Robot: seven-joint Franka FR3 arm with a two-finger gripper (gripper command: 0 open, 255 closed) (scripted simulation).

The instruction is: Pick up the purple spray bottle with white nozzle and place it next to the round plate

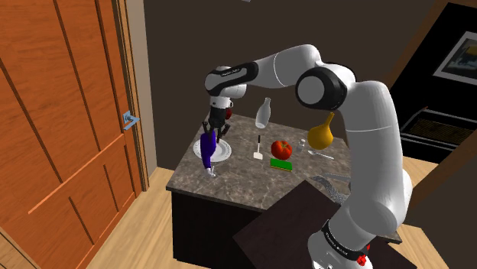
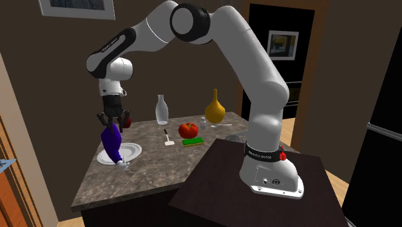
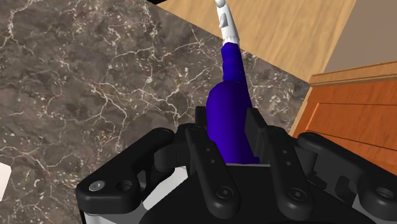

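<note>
The purple spray bottle (image 1: 207, 147) (image 2: 112, 143) (image 3: 233, 79) hangs upside down in the black gripper (image 1: 212, 134) (image 2: 112, 125) (image 3: 229, 122). The fingers (image 3: 254, 129) are clamped on the two sides of its wide body. Its white nozzle (image 1: 211, 173) (image 2: 121, 164) (image 3: 224, 18) points down and away from the hand. The bottle leans a little, and its nozzle is low over the dark marble countertop (image 1: 229, 189) (image 2: 151, 177) (image 3: 89, 76); whether it touches the stone cannot be told. The round white plate (image 1: 222, 152) (image 2: 131, 151) lies on the counter just beside the bottle, partly behind it in both exterior views. Farther along the counter are a small white-headed tool with a dark handle (image 1: 259, 150) (image 2: 167, 138) and a red tomato (image 1: 282, 147) (image 2: 189, 129), with a green sponge (image 1: 281, 163) (image 2: 192, 141) just in front of the tomato. A clear glass bottle (image 1: 263, 112) (image 2: 162, 109) stands near the back edge. A yellow vase (image 1: 321, 134) (image 2: 215, 108) stands well apart from the plate, toward the arm's base. The dark box stand (image 1: 290, 225) (image 2: 219, 187) adjoins the counter. In the shoulder view an orange wooden door (image 1: 61, 137) with a pale blue handle (image 1: 130, 120) stands at the left, above a light wood floor (image 1: 145, 229) (image 3: 286, 32).
</note>
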